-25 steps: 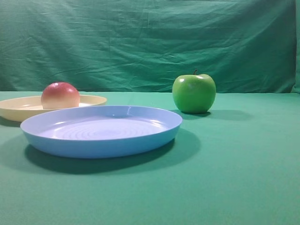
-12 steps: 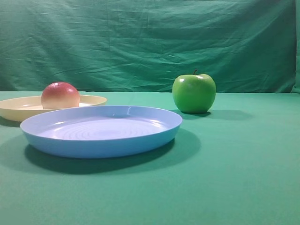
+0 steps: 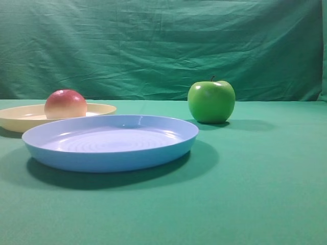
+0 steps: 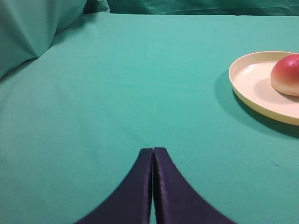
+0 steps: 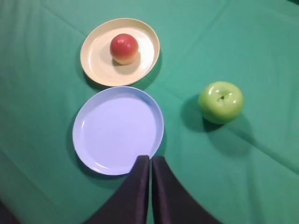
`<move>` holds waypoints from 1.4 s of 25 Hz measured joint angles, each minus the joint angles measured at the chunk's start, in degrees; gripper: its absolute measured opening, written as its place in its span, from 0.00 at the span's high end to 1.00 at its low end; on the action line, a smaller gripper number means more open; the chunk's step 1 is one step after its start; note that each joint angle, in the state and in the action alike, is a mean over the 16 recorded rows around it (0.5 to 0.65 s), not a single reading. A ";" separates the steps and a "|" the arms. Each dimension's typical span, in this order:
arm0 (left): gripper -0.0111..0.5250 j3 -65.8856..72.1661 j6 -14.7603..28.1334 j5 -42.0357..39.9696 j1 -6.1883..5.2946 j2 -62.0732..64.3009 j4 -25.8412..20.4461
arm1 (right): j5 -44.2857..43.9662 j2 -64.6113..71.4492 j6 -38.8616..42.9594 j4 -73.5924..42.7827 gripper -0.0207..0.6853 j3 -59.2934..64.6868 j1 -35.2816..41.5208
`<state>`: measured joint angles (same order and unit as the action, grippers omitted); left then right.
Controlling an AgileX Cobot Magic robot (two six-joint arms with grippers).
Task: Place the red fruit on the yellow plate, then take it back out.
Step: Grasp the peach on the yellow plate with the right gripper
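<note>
The red fruit (image 3: pixel 65 104) rests on the yellow plate (image 3: pixel 99 108) at the left of the exterior view. From high above, the right wrist view shows the red fruit (image 5: pixel 124 48) slightly off centre on the yellow plate (image 5: pixel 96 56). In the left wrist view the red fruit (image 4: pixel 287 74) and yellow plate (image 4: pixel 252 81) lie at the right edge. My left gripper (image 4: pixel 153 150) is shut and empty, low over bare cloth, well left of the plate. My right gripper (image 5: pixel 150 157) is shut and empty, high above the blue plate's near rim.
A larger light blue plate (image 3: pixel 110 155) (image 5: pixel 103 140) stands in front of the yellow one. A glossy green apple (image 3: pixel 211 101) (image 5: pixel 221 101) sits to the right. Green cloth covers the table and hangs as a backdrop (image 3: pixel 163 46).
</note>
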<state>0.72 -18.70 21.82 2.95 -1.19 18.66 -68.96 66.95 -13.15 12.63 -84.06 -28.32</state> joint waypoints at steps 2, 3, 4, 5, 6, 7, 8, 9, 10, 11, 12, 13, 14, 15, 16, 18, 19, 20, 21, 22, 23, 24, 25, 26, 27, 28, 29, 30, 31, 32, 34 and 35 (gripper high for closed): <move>0.98 0.00 0.00 0.00 0.00 0.00 0.00 | 0.45 -2.65 0.07 -0.77 0.97 0.79 1.49; 0.98 0.00 0.00 0.00 0.00 0.00 0.00 | 0.88 -4.13 0.11 -1.15 0.97 1.37 2.29; 0.98 0.00 0.00 0.00 0.00 0.00 0.00 | 1.42 -5.67 0.13 -1.52 0.97 2.11 3.14; 0.98 0.00 0.00 0.00 0.00 0.00 0.00 | 2.06 -7.32 0.15 -1.86 0.97 2.98 4.03; 0.98 0.00 0.00 0.00 0.00 0.00 0.00 | 2.79 -9.06 0.15 -2.20 0.97 3.99 4.97; 0.98 0.00 0.00 0.00 0.00 0.00 0.00 | 3.58 -10.90 0.15 -2.50 0.97 5.15 5.97; 0.98 0.00 0.00 0.00 0.00 0.00 0.00 | 4.45 -12.80 0.15 -2.77 0.97 6.48 7.04; 0.98 0.00 0.00 0.00 0.00 0.00 0.00 | 5.39 -14.78 0.14 -3.00 0.97 7.94 8.14; 0.98 0.00 0.00 0.00 0.00 0.00 0.00 | 6.45 -16.86 0.14 -3.18 0.97 9.57 9.31; 0.98 0.00 0.00 0.00 0.00 0.00 0.00 | 7.59 -19.00 0.13 -3.30 0.97 11.38 10.54; 0.98 0.00 0.00 0.00 0.00 0.00 0.00 | 8.85 -21.18 0.12 -3.38 0.97 13.34 11.78; 0.98 0.00 0.00 0.00 0.00 0.00 0.00 | 10.23 -23.41 0.12 -3.44 0.97 15.42 13.03; 0.98 0.00 0.00 0.00 0.00 0.00 0.00 | 11.69 -25.66 0.11 -3.48 0.97 17.62 14.30; 0.98 0.00 0.00 0.00 0.00 0.00 0.00 | 13.19 -27.87 0.10 -3.51 0.97 19.93 15.56; 0.98 0.00 0.00 0.00 0.00 0.00 0.00 | 14.71 -30.06 0.10 -3.53 0.97 22.29 16.78; 0.98 0.00 0.00 0.00 0.00 0.00 0.00 | 17.84 -34.34 0.08 -3.58 0.97 27.16 19.12; 0.98 0.00 0.00 0.00 0.00 0.00 0.00 | 19.36 -36.39 0.08 -3.60 0.97 29.62 20.20; 0.98 0.00 0.00 0.00 0.00 0.00 0.00 | 20.89 -38.42 0.07 -3.62 0.97 32.07 21.20; 0.98 0.00 0.00 0.00 0.00 0.00 0.00 | 22.40 -40.39 0.07 -3.64 0.97 34.50 22.13; 0.98 0.00 0.00 0.00 0.00 0.00 0.00 | 23.88 -42.30 0.07 -3.65 0.97 36.94 22.97; 0.98 0.00 0.00 0.00 0.00 0.00 0.00 | 25.32 -44.17 0.07 -3.65 0.97 39.37 23.72; 0.98 0.00 0.00 0.00 0.00 0.00 0.00 | 26.72 -46.01 0.07 -3.66 0.97 41.74 24.38; 0.98 0.00 0.00 0.00 0.00 0.00 0.00 | 28.06 -47.83 0.07 -3.66 0.97 44.10 24.97; 0.98 0.00 0.00 0.00 0.00 0.00 0.00 | 29.32 -49.58 0.07 -3.66 0.97 46.43 25.46; 0.98 0.00 0.00 0.00 0.00 0.00 0.00 | 30.53 -51.30 0.07 -3.66 0.97 48.68 25.88; 0.98 0.00 0.00 0.00 0.00 0.00 0.00 | 31.66 -53.00 0.07 -3.66 0.97 50.89 26.22; 0.98 0.00 0.00 0.00 0.00 0.00 0.00 | 32.71 -54.66 0.07 -3.66 0.97 53.07 26.50; 0.98 0.00 0.00 0.00 0.00 0.00 0.00 | 33.72 -56.21 0.07 -3.66 0.97 55.19 26.70; 0.98 0.00 0.00 0.00 0.00 0.00 0.00 | 34.69 -57.69 0.07 -3.66 0.97 57.25 26.85; 0.98 0.00 0.00 0.00 0.00 0.00 0.00 | 35.63 -59.05 0.07 -3.66 0.97 59.26 26.95; 0.98 0.00 0.00 0.00 0.00 0.00 0.00 | 37.33 -61.45 0.07 -3.66 0.97 63.08 27.06; 0.98 0.00 0.00 0.00 0.00 0.00 0.00 | 38.12 -62.51 0.07 -3.66 0.97 64.86 27.07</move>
<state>0.72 -18.70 21.82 2.95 -1.19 18.66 -30.84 4.44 -13.08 8.97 -19.20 -1.25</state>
